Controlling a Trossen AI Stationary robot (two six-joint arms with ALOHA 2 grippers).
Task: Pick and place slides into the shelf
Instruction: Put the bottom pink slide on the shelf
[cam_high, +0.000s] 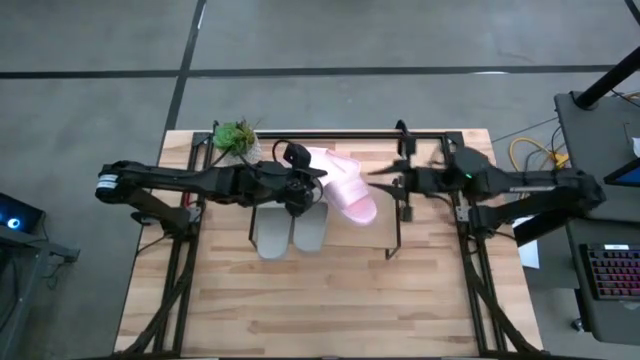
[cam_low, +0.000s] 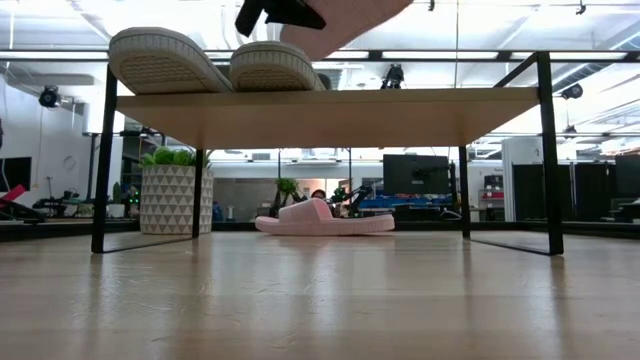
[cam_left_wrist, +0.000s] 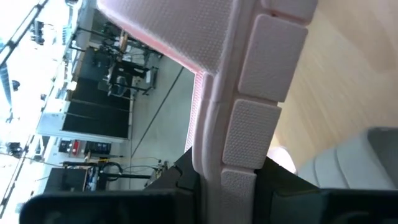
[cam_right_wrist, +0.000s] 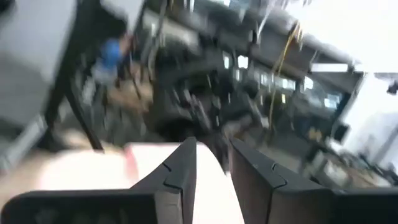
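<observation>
Currently my left hand (cam_high: 300, 182) held a pink slide (cam_high: 345, 183) over the shelf (cam_high: 400, 215), beside the two grey slides (cam_high: 290, 232); next I judged lowering it flat. Right hand (cam_high: 385, 180) near the shelf, narrowly parted.

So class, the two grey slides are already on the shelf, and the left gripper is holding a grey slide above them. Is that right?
Not quite. The slide held in the left gripper is pink, not grey, as the high view shows. The two grey slides do sit on the shelf.
</observation>
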